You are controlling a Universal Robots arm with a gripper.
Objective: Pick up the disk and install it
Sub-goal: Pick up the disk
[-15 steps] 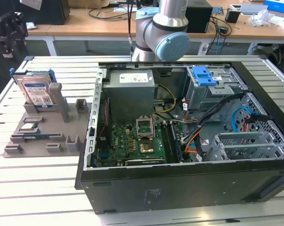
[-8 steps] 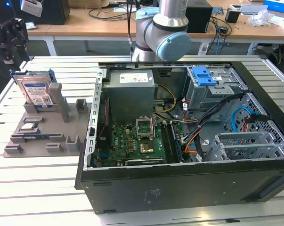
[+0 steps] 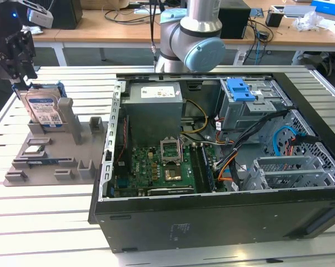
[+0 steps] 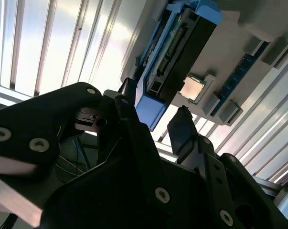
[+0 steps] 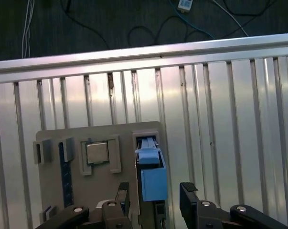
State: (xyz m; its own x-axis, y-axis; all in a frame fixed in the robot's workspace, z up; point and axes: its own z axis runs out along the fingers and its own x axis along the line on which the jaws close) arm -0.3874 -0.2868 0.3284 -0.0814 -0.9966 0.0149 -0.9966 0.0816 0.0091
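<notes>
In the exterior view we see the gripper (image 3: 18, 69) just over the disk (image 3: 44, 108), which stands on edge in a grey holder (image 3: 50, 158), to the exterior view's left of the open computer case (image 3: 211, 222). In the first wrist view the fingers (image 5: 187, 193) are spread either side of the disk's blue bracket (image 5: 152, 179), with gaps showing. In the second wrist view we again find them apart, grasping nothing

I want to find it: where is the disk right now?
The disk stands on edge in the grey holder tray at the exterior view's left, beside the open computer case, just under the gripper.
</notes>
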